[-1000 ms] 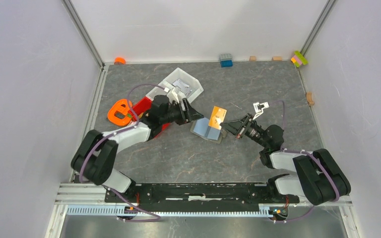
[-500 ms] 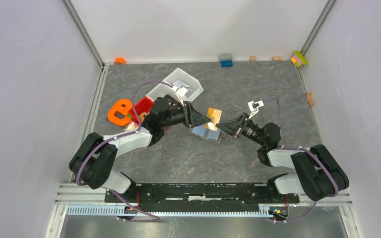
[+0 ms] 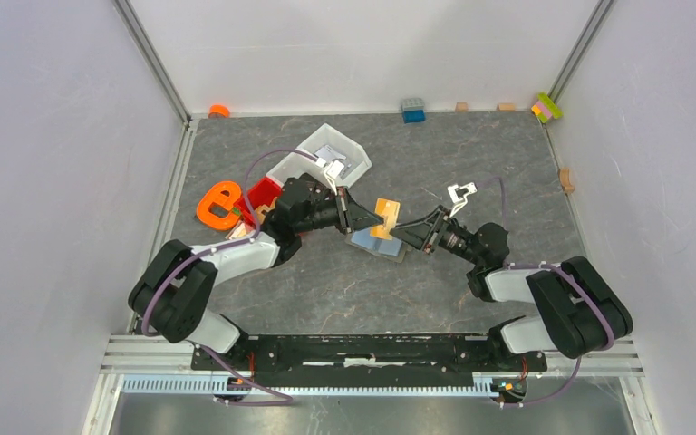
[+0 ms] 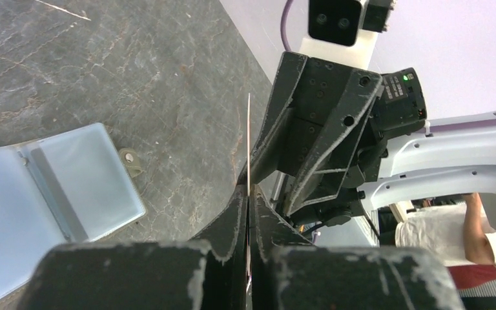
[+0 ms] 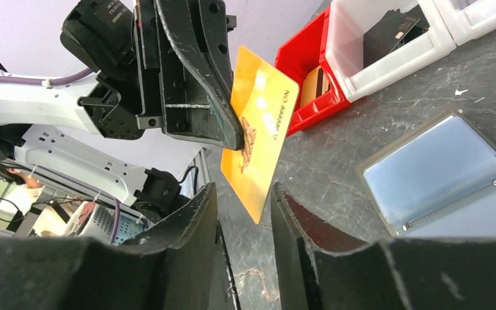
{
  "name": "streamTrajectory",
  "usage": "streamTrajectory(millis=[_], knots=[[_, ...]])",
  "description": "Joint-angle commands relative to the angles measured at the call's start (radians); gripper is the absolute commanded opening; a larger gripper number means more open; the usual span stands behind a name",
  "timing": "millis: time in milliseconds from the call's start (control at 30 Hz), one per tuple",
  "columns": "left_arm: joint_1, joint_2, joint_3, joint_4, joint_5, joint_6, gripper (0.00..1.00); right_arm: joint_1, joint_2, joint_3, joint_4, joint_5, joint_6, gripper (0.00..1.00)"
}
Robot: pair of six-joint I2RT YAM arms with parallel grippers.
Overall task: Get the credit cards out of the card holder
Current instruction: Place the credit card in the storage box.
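Card (image 5: pixel 265 116) yellow-faced in right wrist view, edge-on in left

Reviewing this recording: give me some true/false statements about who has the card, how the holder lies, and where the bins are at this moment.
1. The left gripper is shut on the thin orange-yellow card. True.
2. The right gripper is clamped on that card. False: its fingers stand open, with the card's lower corner near the gap between them.
3. The taupe bifold card holder lies folded shut. False: it lies open and flat on the grey marbled table, its clear sleeves facing up.
4. The red plastic bin stands right beside the white plastic bin. True.
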Motion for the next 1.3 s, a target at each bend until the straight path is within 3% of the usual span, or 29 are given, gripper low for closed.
streamTrajectory(millis=[0,133,333,600,900,1267], knots=[[0.002,-0.066,0.005,-0.059,-0.092,0.046,0.02,0.003,-0.027,0.021,-0.005,0.016,-0.044,0.45],[0.025,-0.151,-0.013,-0.267,-0.349,0.086,0.02,0.003,-0.056,0.021,-0.059,0.037,-0.076,0.47],[0.080,-0.290,-0.110,-0.337,-0.644,0.043,0.02,0.003,-0.073,0.017,-0.086,0.054,-0.095,0.47],[0.092,-0.408,-0.125,-0.536,-1.042,0.027,0.02,0.002,-0.093,0.005,-0.037,0.037,-0.045,0.47],[0.152,-0.289,-0.025,-0.750,-1.243,-0.036,0.02,0.003,-0.086,-0.002,-0.004,0.035,-0.020,0.47],[0.216,-0.153,0.025,-0.759,-1.201,-0.045,0.02,0.002,-0.039,-0.007,0.066,0.030,0.002,0.47]])
